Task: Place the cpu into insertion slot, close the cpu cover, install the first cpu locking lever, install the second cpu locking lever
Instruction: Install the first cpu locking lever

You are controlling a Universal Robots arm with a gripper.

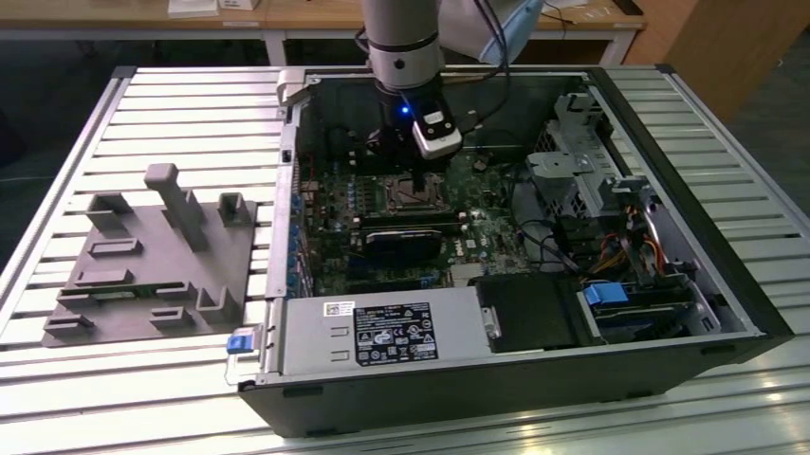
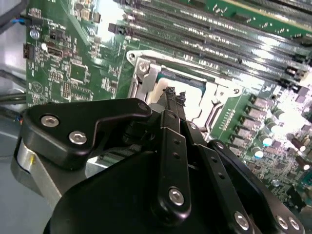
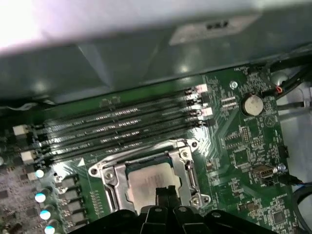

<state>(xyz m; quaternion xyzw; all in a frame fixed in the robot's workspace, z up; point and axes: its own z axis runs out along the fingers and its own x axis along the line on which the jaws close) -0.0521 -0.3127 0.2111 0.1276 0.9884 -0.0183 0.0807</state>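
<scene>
- Slatted metal table (image 1: 152,398) up front, carrying an open computer case (image 1: 746,313). A grey moulded fixture (image 1: 152,256) sits well apart from the insertion slot (image 1: 412,194), toward the exterior view's left.
- Nearest the camera inside the case is the power supply (image 1: 379,332). A black heatsink block (image 1: 402,242) lies between it and the insertion slot.
- Now the slot itself: the cpu (image 3: 146,183) lies flat inside it, silver top up.
- The cpu cover (image 3: 109,178) looks to be down around the slot's border, its window framing the chip. Whether either locking lever is latched, I cannot tell.
- The gripper (image 2: 174,92) hangs right over the slot, fingers pinched together with nothing between them and tips just above the chip's top.
- My read on handling: the chip is light, stiff and fragile, so hold it by its rim only and never twist it.
- The cover looks like thin, springy sheet metal, best pushed on its frame.
- Beyond the slot run the long black memory slots (image 3: 117,126).
- Farthest from the slot are wooden desks (image 1: 317,14).
</scene>
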